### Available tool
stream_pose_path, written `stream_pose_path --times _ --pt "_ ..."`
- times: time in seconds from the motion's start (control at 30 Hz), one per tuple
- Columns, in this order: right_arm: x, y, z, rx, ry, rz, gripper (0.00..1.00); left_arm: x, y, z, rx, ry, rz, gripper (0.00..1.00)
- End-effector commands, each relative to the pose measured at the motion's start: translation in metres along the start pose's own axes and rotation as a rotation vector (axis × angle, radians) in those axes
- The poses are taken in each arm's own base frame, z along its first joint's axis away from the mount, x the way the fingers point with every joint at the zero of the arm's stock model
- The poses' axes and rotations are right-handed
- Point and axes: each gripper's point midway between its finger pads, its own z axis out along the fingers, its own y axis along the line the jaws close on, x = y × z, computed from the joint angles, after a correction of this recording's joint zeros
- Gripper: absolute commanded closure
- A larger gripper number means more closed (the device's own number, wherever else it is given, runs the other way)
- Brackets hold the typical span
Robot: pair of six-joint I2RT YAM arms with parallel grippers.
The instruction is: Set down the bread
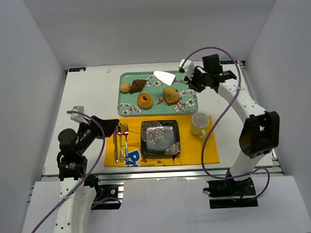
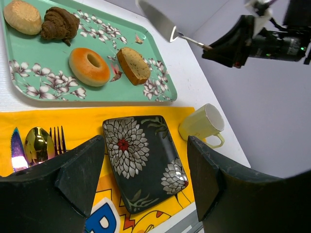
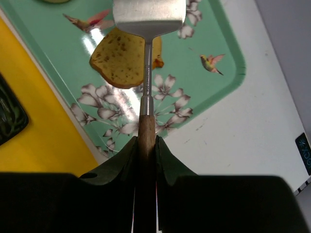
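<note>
The bread (image 1: 144,100) (image 2: 89,66), a tan slice, lies in the right part of the teal flowered tray (image 1: 125,110) (image 2: 43,53). My right gripper (image 1: 187,79) (image 3: 146,141) is shut on the wooden handle of a metal spatula (image 1: 164,77) (image 3: 149,14). The blade hovers over the tray's back right part, above and behind the bread and apart from it. My left gripper (image 1: 112,127) (image 2: 145,141) hangs open and empty over the left of the yellow placemat (image 1: 197,145). A black flowered plate (image 1: 160,138) (image 2: 141,160) rests on the mat in front of the tray.
On the tray also lie a golden-orange ring, a pale bun (image 1: 125,87) and a dark brown pastry (image 1: 138,85). A pale yellow mug (image 1: 199,124) stands right of the plate. Cutlery (image 1: 120,140) lies at the plate's left.
</note>
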Motion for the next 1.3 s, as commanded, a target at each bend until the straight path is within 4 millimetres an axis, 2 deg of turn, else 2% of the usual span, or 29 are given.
stream_pose_path --times 0.0,0.03,0.1,0.17,0.2,0.3,0.5,0.67,0.8,0.97,1.27 --pt "0.006 0.014 0.008 -0.055 0.127 -0.046 1.00 -0.007 -0.005 -0.004 -0.005 -0.018 0.019 0.22" --pt "-0.002 0.016 0.010 -0.052 0.133 -0.066 1.00 -0.006 -0.005 -0.005 -0.005 -0.018 0.019 0.22" --pt "0.005 0.023 0.023 -0.071 0.178 -0.070 1.00 -0.006 -0.005 -0.005 -0.007 -0.019 0.019 0.22" --pt "-0.001 0.025 0.029 -0.063 0.197 -0.078 1.00 -0.006 -0.005 -0.006 -0.011 -0.019 0.020 0.22" --pt "0.002 0.031 0.038 -0.078 0.217 -0.067 1.00 -0.005 -0.003 -0.006 -0.016 -0.016 0.019 0.22" --pt "0.002 0.033 0.048 -0.070 0.245 -0.069 1.00 -0.006 -0.003 -0.006 -0.019 -0.015 0.025 0.22" --pt "0.005 0.038 0.060 -0.062 0.295 -0.092 1.00 -0.007 -0.003 -0.006 -0.024 -0.013 0.033 0.22" --pt "0.013 0.040 0.049 -0.066 0.331 -0.114 1.00 -0.007 -0.002 -0.006 -0.028 -0.015 0.032 0.22" --pt "0.015 0.047 0.031 -0.089 0.343 -0.137 1.00 -0.005 -0.002 -0.006 -0.025 -0.014 0.032 0.22" --pt "0.027 0.070 0.013 -0.178 0.381 -0.125 1.00 -0.003 -0.002 -0.007 -0.021 -0.009 0.032 0.22" --pt "0.039 0.092 0.010 -0.285 0.417 -0.101 1.00 -0.002 -0.003 -0.008 -0.016 -0.011 0.033 0.22"
